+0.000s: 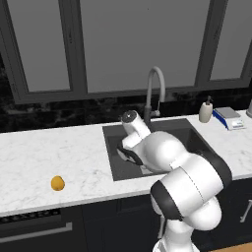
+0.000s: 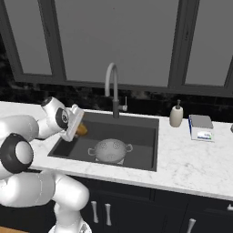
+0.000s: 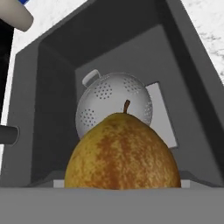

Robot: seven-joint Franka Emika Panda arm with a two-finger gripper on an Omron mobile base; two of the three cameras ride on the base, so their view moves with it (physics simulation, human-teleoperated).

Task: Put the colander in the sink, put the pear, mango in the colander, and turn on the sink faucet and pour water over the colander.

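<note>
My gripper (image 2: 78, 125) hangs over the left end of the sink (image 2: 139, 129), shut on the brown-olive pear (image 2: 83, 130). In the hand view the pear (image 3: 122, 153) looms large and hides the fingertips. Beyond it the pale perforated colander (image 3: 114, 107) rests dome-like on the sink's bottom, to the right of my hand in the right base view, where the colander (image 2: 110, 150) sits mid-basin. The orange-yellow mango (image 1: 57, 183) lies on the counter far left of the sink (image 1: 116, 147). The gooseneck faucet (image 2: 112, 86) arches over the basin's back edge; no water shows.
A white soap bottle (image 2: 176, 115) stands right of the faucet on the marble counter (image 2: 191, 164). A blue-and-white flat object (image 2: 201, 126) lies farther right. Dark windows back the counter. My own arm blocks much of the sink in the left base view.
</note>
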